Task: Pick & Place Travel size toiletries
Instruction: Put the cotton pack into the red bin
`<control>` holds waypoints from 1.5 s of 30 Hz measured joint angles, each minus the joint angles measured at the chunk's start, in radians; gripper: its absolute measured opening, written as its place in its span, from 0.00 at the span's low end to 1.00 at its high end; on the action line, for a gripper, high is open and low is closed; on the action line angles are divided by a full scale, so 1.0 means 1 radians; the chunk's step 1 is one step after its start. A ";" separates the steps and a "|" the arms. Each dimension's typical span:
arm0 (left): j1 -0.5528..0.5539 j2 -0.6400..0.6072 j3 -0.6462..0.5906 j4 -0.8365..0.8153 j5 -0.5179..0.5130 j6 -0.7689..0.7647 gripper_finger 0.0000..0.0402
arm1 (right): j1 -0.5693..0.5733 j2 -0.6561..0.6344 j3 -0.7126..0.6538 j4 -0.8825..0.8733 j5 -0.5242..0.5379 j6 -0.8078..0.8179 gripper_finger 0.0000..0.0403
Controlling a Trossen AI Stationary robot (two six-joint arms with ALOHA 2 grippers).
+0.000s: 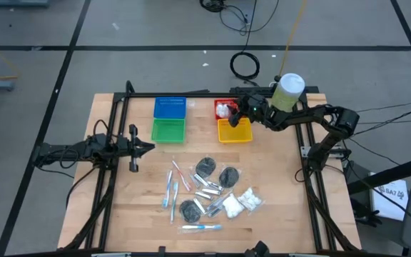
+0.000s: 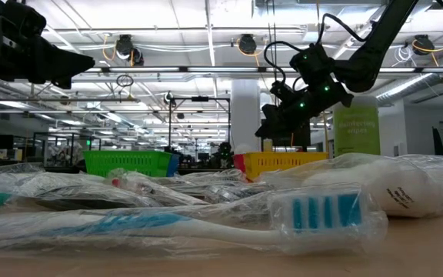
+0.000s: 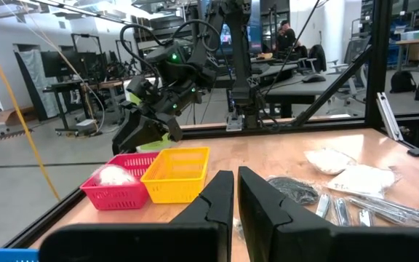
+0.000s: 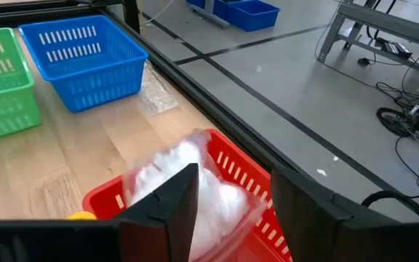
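You are at the release step: the right claw (image 1: 242, 112) hangs over the red basket (image 1: 224, 109) at the far side of the bench (image 1: 277, 171), its fingers spread. The right wrist view shows a white puffy packet (image 4: 195, 182) lying in that basket just beyond the fingertips, with nothing pinched between them. Judge this item as delivered.

The next move calls for lifting the right claw clear of the basket rim and carrying it to the pile of travel size toiletries (image 1: 207, 193) in the middle of the bench, well apart from the baskets.

The pile holds wrapped toothbrushes (image 1: 171, 189), dark round discs (image 1: 205, 166), white packets (image 1: 248, 200) and small silver tubes (image 1: 207, 194), several overlapping. The clear wrap is likely slippery, so expect an off-centre pinch to slide.

The left claw (image 1: 148, 148) waits at the left side, its fingers pressed together and empty.
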 joint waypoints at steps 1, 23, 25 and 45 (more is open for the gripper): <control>0.000 0.000 0.000 0.000 0.000 0.000 0.06 | 0.000 0.000 0.000 0.000 0.000 0.000 0.42; 0.000 0.000 0.000 0.000 0.000 0.000 0.06 | 0.180 -0.217 0.000 -0.019 -0.003 -0.057 0.43; 0.000 0.000 0.000 0.000 0.000 0.000 0.06 | 0.227 -0.242 0.000 -0.040 -0.003 -0.059 0.43; 0.000 0.000 0.000 0.000 0.000 0.000 0.06 | 0.711 -0.319 -0.001 -0.227 -0.003 0.035 0.42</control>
